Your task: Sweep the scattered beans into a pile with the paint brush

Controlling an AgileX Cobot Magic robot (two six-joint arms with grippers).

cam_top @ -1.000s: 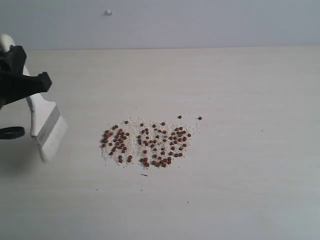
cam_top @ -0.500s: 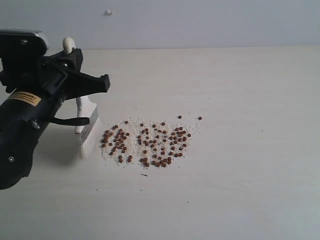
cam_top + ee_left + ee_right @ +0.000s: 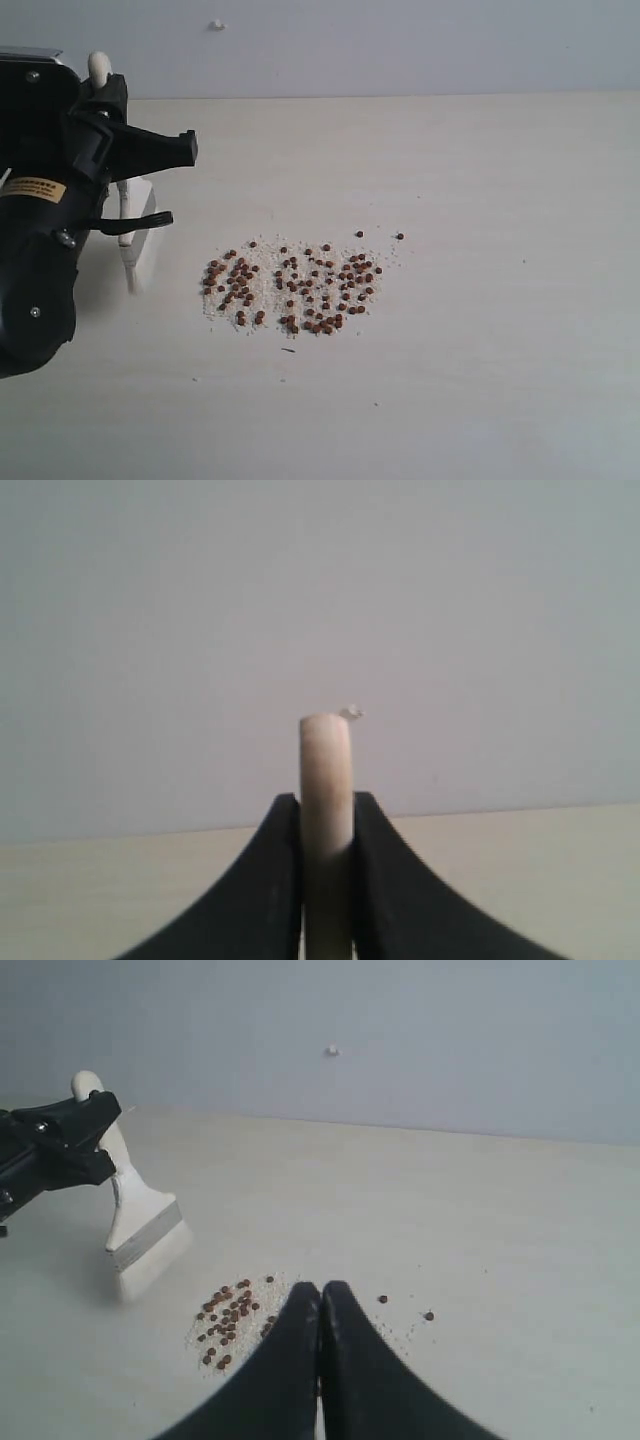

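Note:
The beans [image 3: 295,285] lie in a loose oval patch with whitish crumbs at the table's middle, and two stray beans [image 3: 400,237] sit just beyond its far right. My left gripper [image 3: 108,95] is shut on the pale handle of the paint brush [image 3: 138,245]. The brush hangs bristles down, left of the patch and apart from it. In the left wrist view the handle [image 3: 326,770] stands between the two black jaws. My right gripper [image 3: 321,1288] is shut and empty, held back on the near side of the beans [image 3: 228,1322] and facing the far wall; it is outside the exterior view.
The pale table [image 3: 480,380] runs back to a grey wall with a small white speck [image 3: 217,24] on it. The bulky black left arm [image 3: 40,250] fills the left edge of the exterior view.
The left arm came in from the left with the brush up to the patch's left edge, then drew back a little to the left. The beans have not moved.

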